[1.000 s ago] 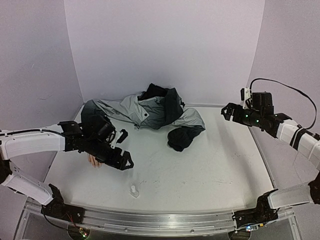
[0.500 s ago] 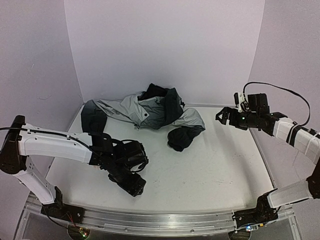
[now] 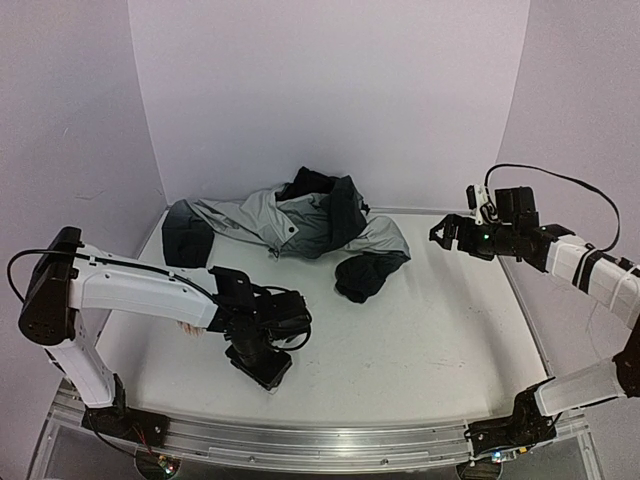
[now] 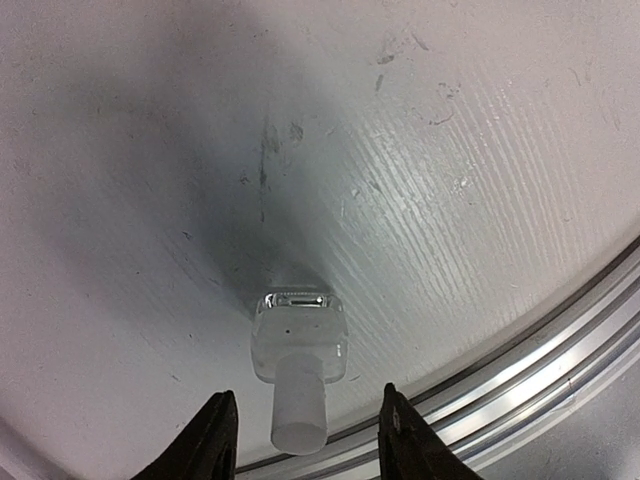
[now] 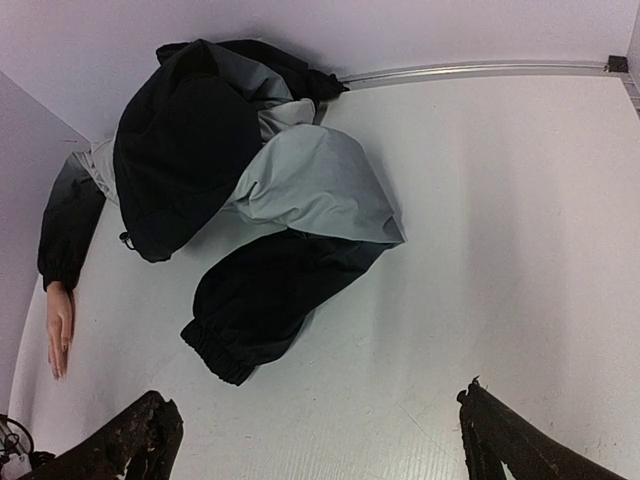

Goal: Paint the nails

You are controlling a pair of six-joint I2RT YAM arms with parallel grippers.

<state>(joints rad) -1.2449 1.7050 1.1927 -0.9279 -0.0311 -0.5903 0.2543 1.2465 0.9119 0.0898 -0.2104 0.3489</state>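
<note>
Overhead view. The left arm lies low across the table, and the left gripper points down at the 7 o'clock edge; its jaws cannot be judged from here. The grey-black jacket lies crumpled at 12 o'clock. A sliver of the mannequin hand shows at 8 o'clock, just beside the left forearm, which covers part of it. The right gripper hangs above the table at 2 o'clock, well apart from everything.

Left wrist view. A small clear glass bottle with a white cap stands on the table near the aluminium rail. The two fingers sit either side of the cap at 5 and 7 o'clock, with a gap on each side; the jaws are parted and grip nothing.

Right wrist view. The jaws are spread wide at 5 and 7 o'clock with only bare table between them. The mannequin hand lies flat at 9 o'clock, emerging from a jacket cuff. The nails are too small to make out.
</note>
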